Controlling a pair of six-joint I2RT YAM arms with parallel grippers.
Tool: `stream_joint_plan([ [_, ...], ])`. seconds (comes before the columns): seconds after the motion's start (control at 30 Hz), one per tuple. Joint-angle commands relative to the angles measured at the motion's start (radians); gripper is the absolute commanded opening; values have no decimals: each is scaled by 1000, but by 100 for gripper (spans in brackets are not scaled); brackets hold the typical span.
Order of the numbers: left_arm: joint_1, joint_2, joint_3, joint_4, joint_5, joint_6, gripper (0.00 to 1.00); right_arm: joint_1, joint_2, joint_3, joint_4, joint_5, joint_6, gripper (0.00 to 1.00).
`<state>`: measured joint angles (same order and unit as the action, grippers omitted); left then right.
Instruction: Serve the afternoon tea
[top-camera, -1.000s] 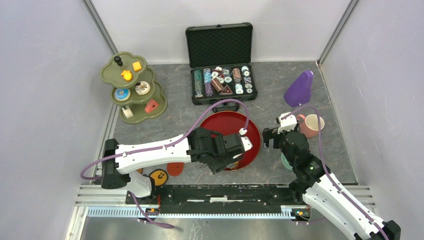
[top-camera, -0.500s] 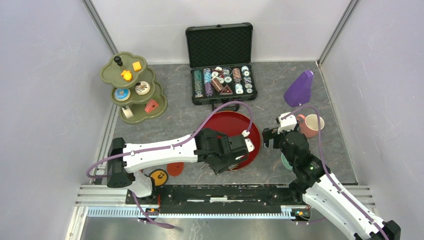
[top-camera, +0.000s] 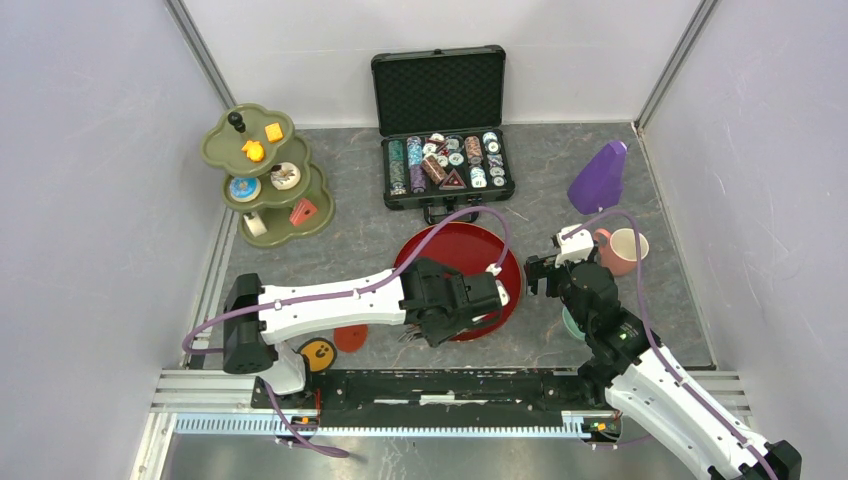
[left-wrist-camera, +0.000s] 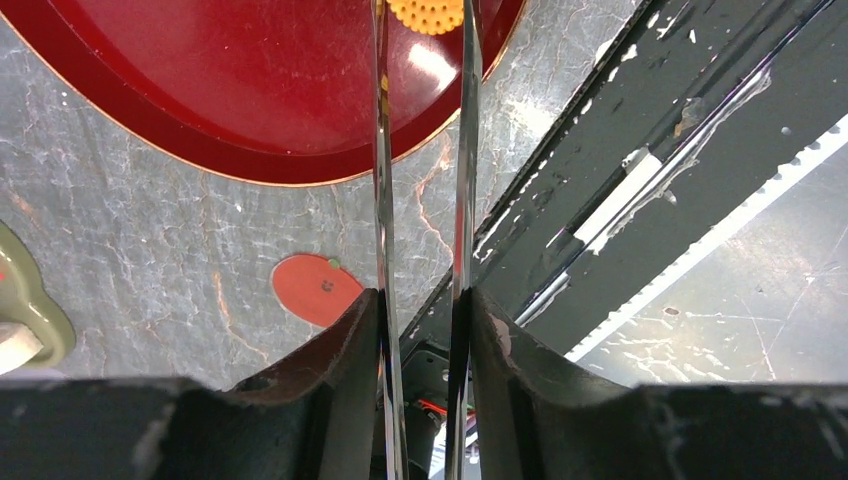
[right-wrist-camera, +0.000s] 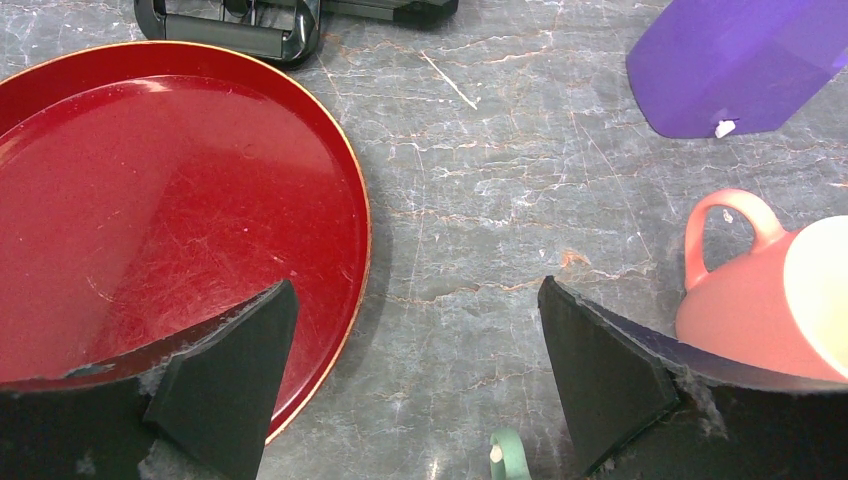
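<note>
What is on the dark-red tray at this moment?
Only an orange biscuit shows over the dark-red tray, between the left fingers; resting or held, I cannot tell. The left arm covers the tray's near part from above.

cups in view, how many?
2. Pink cup at right, beside the right arm; teal cup mostly hidden beneath that arm. More may be hidden.

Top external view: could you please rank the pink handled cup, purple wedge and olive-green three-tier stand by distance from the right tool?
1. Pink handled cup, just right.
2. Purple wedge, behind the cup.
3. Olive-green three-tier stand, far left.
</note>
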<state>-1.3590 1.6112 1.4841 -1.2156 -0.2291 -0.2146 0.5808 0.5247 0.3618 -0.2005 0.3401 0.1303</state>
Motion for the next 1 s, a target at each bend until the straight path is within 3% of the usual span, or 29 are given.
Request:
stream_joint_plan([
  [0.0,-6,3,65,-32,-55,20,34,4,-5,4,31,-4,-6,98],
  [0.27,37,-72,142,-32,-373,-40,27,4,-3,3,31,-5,-6,98],
  [0.43,141,-142,208,-98,-632,-134,20,4,-7,2,32,-5,-5,98],
  [0.6,376,-260,269,-99,-785,-95,22,4,-7,2,33,-5,-6,98],
  [0.77,620,-395,253,148,-850,111,24,4,-1,2,32,-6,-6,98],
  [0.97,871,-418,253,284,-836,99,22,4,1,3,33,-7,-7,98],
])
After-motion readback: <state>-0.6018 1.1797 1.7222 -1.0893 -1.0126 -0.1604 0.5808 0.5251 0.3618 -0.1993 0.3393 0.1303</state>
